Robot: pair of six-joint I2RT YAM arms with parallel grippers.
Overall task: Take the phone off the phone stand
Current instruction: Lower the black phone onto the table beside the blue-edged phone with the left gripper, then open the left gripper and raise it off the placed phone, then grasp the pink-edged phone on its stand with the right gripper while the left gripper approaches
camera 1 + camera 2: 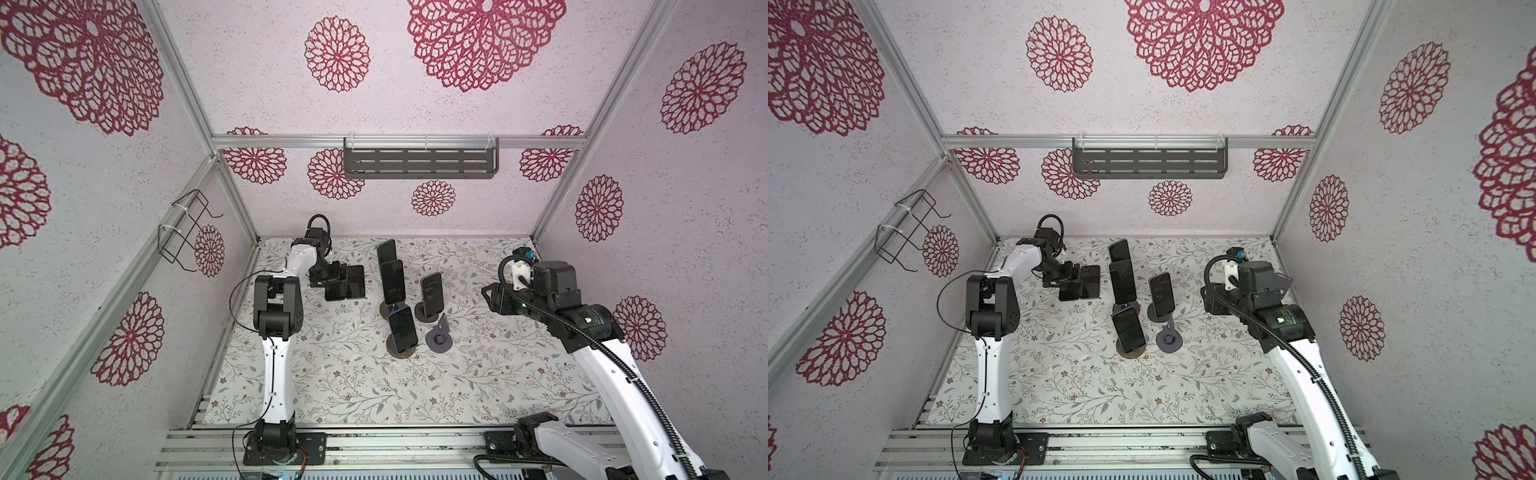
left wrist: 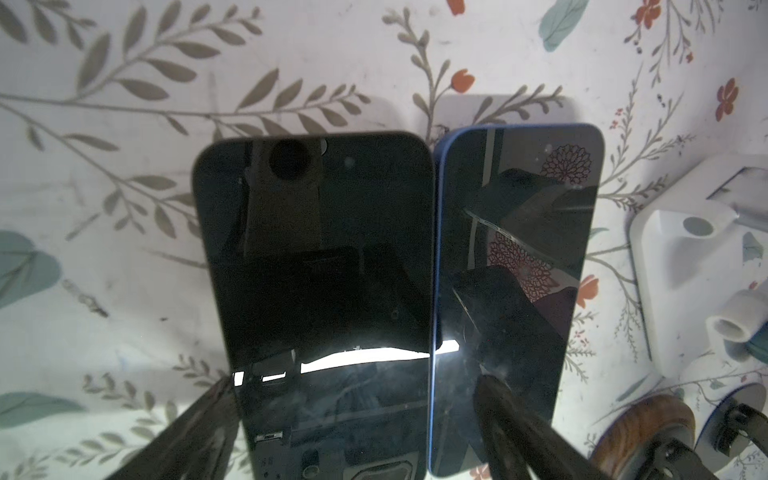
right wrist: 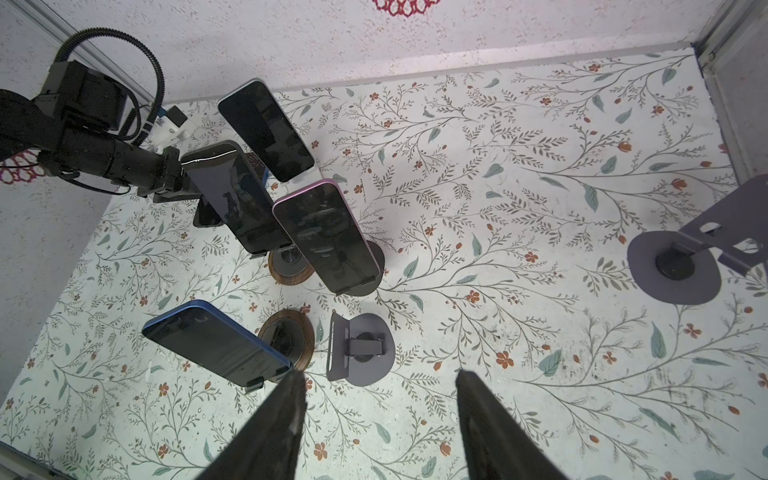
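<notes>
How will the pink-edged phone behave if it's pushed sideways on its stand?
Likely rigid: the pink-edged phone looks like a flat hard slab. Its glossy screen is probably slippery. Leaning tall on a small round stand, it might tip over.

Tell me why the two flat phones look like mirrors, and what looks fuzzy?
Left wrist view: the black phone and blue phone have dark, shiny screens, with wall flowers reflected in the blue one and a white glare stripe across both; the left fingers near the lens are blurry. Right wrist view: the right fingers are blurry, the table cover sharp.
</notes>
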